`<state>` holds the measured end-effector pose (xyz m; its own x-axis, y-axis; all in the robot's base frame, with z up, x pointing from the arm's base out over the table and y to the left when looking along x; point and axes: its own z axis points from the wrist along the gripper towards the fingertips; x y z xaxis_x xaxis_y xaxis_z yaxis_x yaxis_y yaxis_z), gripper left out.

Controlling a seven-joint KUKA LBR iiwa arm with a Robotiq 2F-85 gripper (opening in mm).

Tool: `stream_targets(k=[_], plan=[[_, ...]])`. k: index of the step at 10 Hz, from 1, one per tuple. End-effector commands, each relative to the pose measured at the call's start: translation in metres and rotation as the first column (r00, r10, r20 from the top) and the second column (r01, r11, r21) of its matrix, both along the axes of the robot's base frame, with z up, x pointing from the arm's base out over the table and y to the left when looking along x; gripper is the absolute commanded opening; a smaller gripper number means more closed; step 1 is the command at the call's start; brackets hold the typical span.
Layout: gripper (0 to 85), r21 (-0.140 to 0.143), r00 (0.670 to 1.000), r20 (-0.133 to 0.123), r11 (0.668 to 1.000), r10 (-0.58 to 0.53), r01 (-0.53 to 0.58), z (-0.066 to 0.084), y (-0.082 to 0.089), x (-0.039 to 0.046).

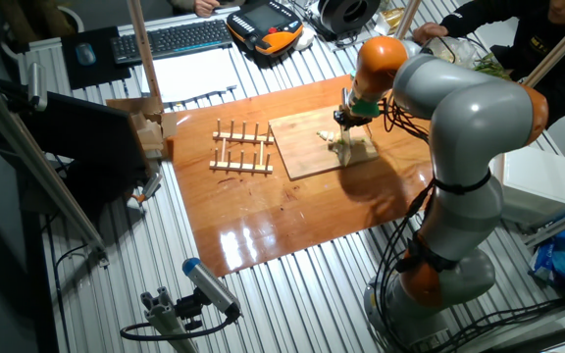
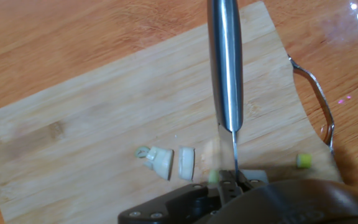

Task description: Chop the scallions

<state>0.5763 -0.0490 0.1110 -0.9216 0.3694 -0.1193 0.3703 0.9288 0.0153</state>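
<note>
Short cream-white scallion pieces lie on the wooden cutting board (image 2: 104, 118): one stub (image 2: 157, 160), a slice beside it (image 2: 186, 163), and a small green bit (image 2: 303, 160) near the board's right edge. My gripper (image 2: 232, 186) is shut on a steel knife (image 2: 225, 68) that points away over the board, its thin edge just right of the slices. In the fixed view the gripper (image 1: 347, 126) hangs over the board (image 1: 297, 152), with a pale piece (image 1: 324, 134) beside it. Any pieces under the hand are hidden.
A wooden peg rack (image 1: 241, 149) lies left of the board on the brown tabletop (image 1: 263, 226). A metal handle (image 2: 321, 102) sticks out at the board's right edge. A keyboard (image 1: 175, 37), an orange pendant (image 1: 265, 25) and a white box (image 1: 538, 186) stand around.
</note>
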Motion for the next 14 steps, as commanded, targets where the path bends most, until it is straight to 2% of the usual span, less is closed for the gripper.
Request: stream_targets(k=[1,11,14], plan=[[0.0,0.002,1.0,0.0,1.0,-0.002,0.002,-0.001,0.001,0.0009],[0.0,0.003,1.0,0.018,1.0,-0.011,0.011,-0.015,0.004,0.0067],[0.0,-0.006,0.999,0.033,1.0,-0.009,0.009,-0.023,0.004,0.0082]])
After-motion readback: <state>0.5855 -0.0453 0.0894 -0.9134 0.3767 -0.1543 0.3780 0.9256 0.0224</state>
